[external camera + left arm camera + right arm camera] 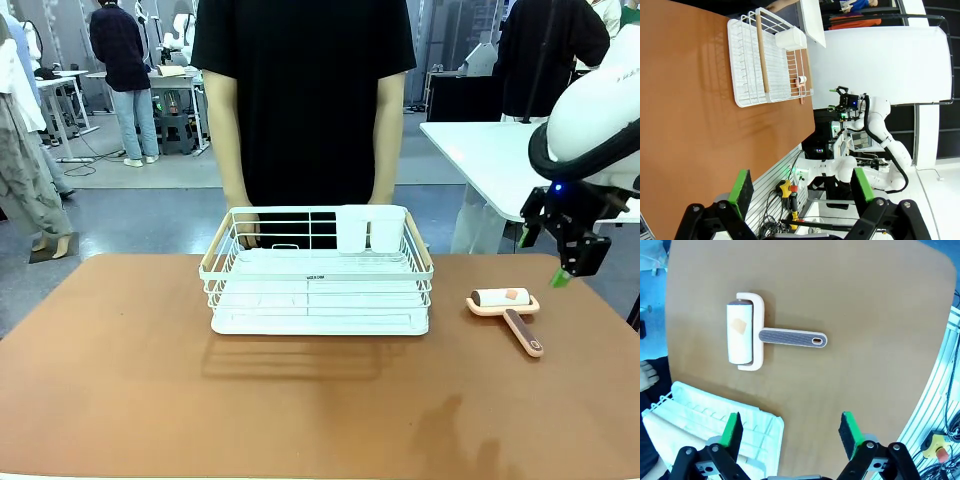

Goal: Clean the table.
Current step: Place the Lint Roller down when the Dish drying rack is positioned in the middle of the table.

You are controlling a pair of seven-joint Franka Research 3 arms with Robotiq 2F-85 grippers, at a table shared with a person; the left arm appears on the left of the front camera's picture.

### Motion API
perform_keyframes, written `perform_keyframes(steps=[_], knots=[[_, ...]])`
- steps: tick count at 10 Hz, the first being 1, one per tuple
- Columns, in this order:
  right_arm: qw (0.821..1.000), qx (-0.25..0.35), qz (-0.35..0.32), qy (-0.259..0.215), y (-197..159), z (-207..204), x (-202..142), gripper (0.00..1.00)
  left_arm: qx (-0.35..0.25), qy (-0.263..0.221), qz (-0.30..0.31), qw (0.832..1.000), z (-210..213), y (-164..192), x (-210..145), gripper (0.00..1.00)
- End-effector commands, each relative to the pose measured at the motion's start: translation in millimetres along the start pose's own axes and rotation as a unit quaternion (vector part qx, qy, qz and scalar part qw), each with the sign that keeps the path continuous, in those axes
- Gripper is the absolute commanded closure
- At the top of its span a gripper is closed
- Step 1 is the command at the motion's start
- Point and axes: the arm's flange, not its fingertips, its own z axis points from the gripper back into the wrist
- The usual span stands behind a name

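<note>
Right wrist view looks straight down on the peach lint roller with its ribbed handle (769, 333), lying flat near the right edge of the terracotta counter (870, 305), beside the white wire rack (715, 415). The right end effector (790, 432) hangs above it, released, probably lining up a grab.

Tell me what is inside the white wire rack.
Inside the rack sits a white tray base and a white two-part cup holder at its far right corner. What the cups hold cannot be seen; their walls hide it.
</note>
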Motion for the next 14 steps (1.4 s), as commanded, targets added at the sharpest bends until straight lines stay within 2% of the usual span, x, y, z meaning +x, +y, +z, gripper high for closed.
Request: perform_keyframes(steps=[1,14], knots=[[1.000,-0.009,0.002,0.003,1.6,-13.1,0.4,0.00,-0.003,-0.003,-0.005,1.000,1.1,-1.2,-3.1,0.00],[1.000,-0.009,0.002,0.003,1.6,-13.1,0.4,0.00,-0.003,-0.003,-0.005,1.000,1.1,-1.2,-3.1,0.00]])
